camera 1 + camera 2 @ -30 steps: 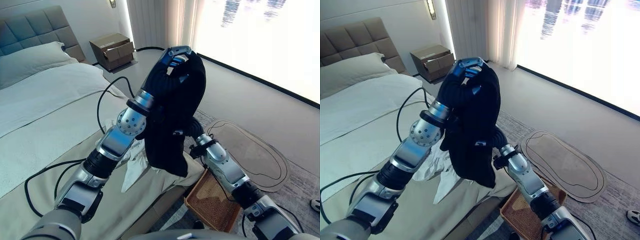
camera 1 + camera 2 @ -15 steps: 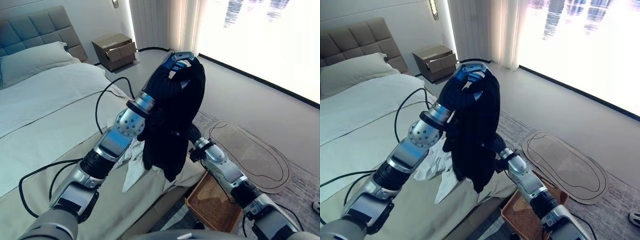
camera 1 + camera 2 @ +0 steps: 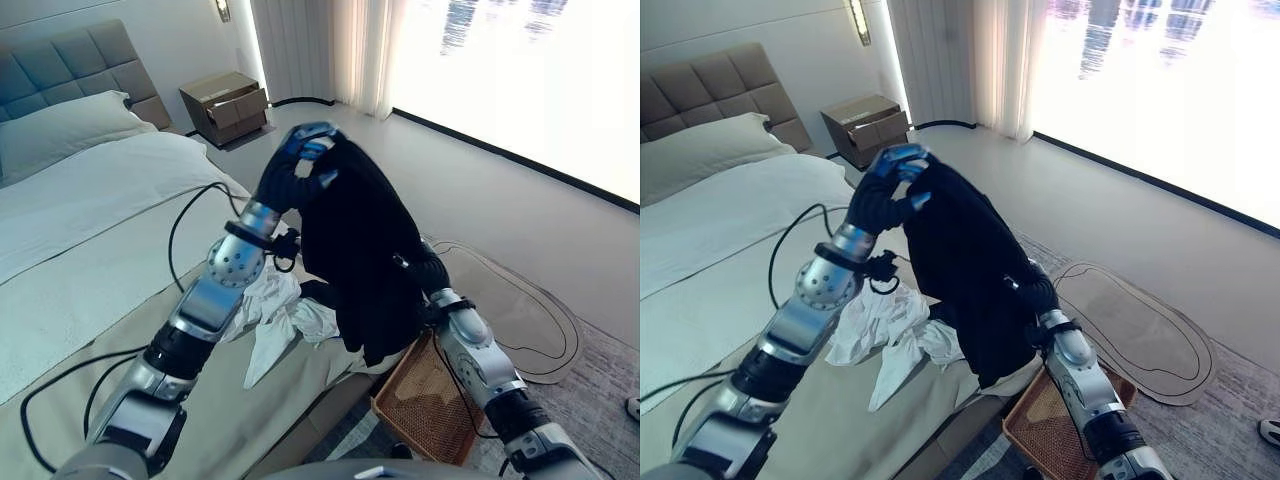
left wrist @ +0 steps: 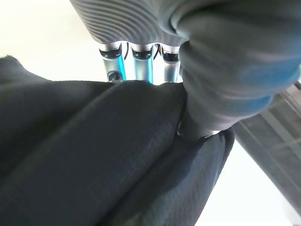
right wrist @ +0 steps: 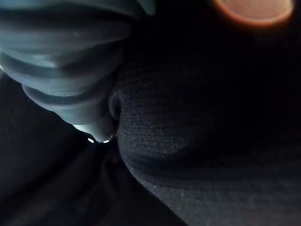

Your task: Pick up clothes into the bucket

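Observation:
A black garment (image 3: 365, 250) hangs from my left hand (image 3: 308, 148), which is raised above the bed's edge and shut on its top. In the left wrist view the fingers (image 4: 136, 59) curl into the dark cloth (image 4: 94, 155). My right arm reaches up from the lower right, and my right hand's wrist cover (image 3: 428, 275) sits against the garment's lower side; the hand itself grips the cloth (image 5: 197, 141). The garment's hem hangs just above the bed's corner, beside the woven brown basket (image 3: 430, 415) on the floor.
A crumpled pile of white clothes (image 3: 268, 305) lies on the bed (image 3: 90, 250) under my left arm. A nightstand (image 3: 225, 105) stands at the back beside a pillow (image 3: 60, 120). An oval rug (image 3: 520, 310) lies on the floor past the basket.
My left hand has moved left and slightly down with the black garment. The garment's lower part has swung right, toward the basket, and my right wrist has followed it.

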`<state>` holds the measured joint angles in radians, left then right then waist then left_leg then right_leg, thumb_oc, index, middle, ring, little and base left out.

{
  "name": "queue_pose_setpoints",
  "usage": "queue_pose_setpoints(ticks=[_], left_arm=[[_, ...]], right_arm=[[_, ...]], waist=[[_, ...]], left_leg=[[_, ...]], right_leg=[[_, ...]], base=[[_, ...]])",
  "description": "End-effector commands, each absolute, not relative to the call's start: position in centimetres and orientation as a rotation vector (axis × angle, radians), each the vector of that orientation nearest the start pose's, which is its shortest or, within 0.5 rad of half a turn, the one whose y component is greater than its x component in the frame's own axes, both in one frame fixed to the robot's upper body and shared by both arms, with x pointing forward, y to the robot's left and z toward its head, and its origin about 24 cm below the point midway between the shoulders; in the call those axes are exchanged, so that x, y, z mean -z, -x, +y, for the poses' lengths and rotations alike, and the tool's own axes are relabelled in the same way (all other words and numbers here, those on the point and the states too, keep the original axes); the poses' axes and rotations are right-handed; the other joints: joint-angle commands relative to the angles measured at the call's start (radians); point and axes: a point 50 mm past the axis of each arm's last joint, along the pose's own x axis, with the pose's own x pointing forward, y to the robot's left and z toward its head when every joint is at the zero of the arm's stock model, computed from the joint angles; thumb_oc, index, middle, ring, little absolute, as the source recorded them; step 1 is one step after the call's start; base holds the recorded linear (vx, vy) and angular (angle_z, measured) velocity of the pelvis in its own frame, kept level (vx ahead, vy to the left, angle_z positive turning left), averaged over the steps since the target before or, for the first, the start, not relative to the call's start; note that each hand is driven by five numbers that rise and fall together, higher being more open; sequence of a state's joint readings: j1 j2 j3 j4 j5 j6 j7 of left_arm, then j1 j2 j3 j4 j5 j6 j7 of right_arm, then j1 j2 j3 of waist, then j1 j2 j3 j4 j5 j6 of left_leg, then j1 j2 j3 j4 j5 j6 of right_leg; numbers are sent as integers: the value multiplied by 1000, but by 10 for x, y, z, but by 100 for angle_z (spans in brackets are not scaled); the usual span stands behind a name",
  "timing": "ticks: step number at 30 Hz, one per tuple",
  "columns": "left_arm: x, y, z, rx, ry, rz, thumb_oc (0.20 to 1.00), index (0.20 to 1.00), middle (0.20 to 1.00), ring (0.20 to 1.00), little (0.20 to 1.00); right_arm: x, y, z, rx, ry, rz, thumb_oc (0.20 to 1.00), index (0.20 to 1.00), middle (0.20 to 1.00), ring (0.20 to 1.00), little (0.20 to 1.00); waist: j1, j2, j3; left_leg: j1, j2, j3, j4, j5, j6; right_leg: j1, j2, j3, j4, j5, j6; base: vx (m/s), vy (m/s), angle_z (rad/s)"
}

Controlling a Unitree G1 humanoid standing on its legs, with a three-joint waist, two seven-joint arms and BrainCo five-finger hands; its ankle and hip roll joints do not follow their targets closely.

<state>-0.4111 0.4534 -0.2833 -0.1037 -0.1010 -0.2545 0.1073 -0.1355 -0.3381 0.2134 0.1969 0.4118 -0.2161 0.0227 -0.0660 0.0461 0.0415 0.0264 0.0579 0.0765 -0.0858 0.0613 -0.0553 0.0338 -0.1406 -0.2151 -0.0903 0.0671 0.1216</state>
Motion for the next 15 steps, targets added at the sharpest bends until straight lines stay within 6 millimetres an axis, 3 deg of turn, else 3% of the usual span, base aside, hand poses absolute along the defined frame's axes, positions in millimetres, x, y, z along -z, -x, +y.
queue_pose_setpoints(ticks=[1,4,5,6,7,8,9,11,12,13,14,15], left_arm=[[-213,-298,164,80,-256,-813,200,200,200,200,200],[-180,-296,179,24,-269,-696,200,200,200,200,200],[-180,-296,179,25,-268,-695,200,200,200,200,200],[-159,-293,184,40,-267,-615,454,454,454,454,454],[-159,-293,183,41,-267,-614,520,520,520,520,520],[-151,-290,184,49,-258,-588,768,768,768,768,768],[-127,-286,184,76,-198,-491,1000,1000,1000,1000,1000],[-101,-279,180,119,-170,-390,1000,1000,1000,1000,1000],[-101,-279,180,120,-169,-390,1000,1000,1000,1000,1000],[-77,-272,177,158,-134,-286,1000,1000,1000,1000,1000],[-77,-272,177,160,-133,-285,1000,1000,1000,1000,1000],[-57,-263,177,187,-122,-202,1000,1000,1000,1000,1000]], right_arm=[[-78,-277,-191,-47,-114,-263,200,200,200,200,200],[-84,-270,-218,98,-125,-317,200,200,200,200,200],[-84,-270,-218,99,-124,-317,200,200,200,200,200],[-89,-266,-228,155,-127,-346,200,200,200,200,200],[-89,-266,-228,156,-127,-345,200,200,200,200,200],[-91,-265,-233,180,-128,-359,200,200,200,200,200],[-94,-263,-240,220,-129,-382,200,200,200,200,200],[-98,-260,-248,263,-125,-408,200,200,200,200,200],[-98,-260,-248,264,-124,-407,200,200,200,200,200],[-107,-257,-259,320,-107,-451,200,200,200,200,200],[-107,-256,-260,321,-106,-451,200,200,200,200,200],[-118,-252,-273,385,-87,-506,200,200,200,200,200]], waist=[[-4,-65,-22],[-10,-68,-22],[-10,-68,-23],[-12,-71,-21],[-11,-70,-22],[-13,-72,-21],[-14,-75,-20],[-14,-77,-19],[-13,-77,-20],[-15,-80,-17],[-14,-79,-17],[-17,-82,-15]], left_leg=[[-3,35,30,69,-71,-9],[-2,39,36,69,-73,-10],[-2,39,37,69,-74,-11],[-3,39,37,71,-74,-10],[-3,40,38,71,-74,-10],[-4,40,38,71,-75,-9],[-5,40,41,74,-76,-8],[-8,41,43,76,-78,-6],[-8,41,43,76,-78,-6],[-10,41,44,77,-78,-4],[-10,41,45,77,-79,-5],[-13,42,47,78,-79,-4]], right_leg=[[28,-74,-49,28,10,62],[28,-72,-44,28,9,62],[28,-72,-43,28,9,62],[25,-70,-40,29,9,62],[25,-70,-39,29,9,62],[23,-70,-36,29,9,61],[20,-68,-30,30,11,60],[15,-67,-27,29,11,59],[15,-66,-26,29,11,59],[11,-65,-22,30,12,58],[11,-65,-22,30,12,58],[7,-64,-18,30,13,59]], base=[[3,6,-7],[1,2,-1],[-11,2,-3],[0,0,0],[0,0,0],[0,0,0],[0,0,0],[-5,-3,-3],[-13,-11,-10],[-9,-8,-10],[-21,-16,-10],[-11,-8,-7]])
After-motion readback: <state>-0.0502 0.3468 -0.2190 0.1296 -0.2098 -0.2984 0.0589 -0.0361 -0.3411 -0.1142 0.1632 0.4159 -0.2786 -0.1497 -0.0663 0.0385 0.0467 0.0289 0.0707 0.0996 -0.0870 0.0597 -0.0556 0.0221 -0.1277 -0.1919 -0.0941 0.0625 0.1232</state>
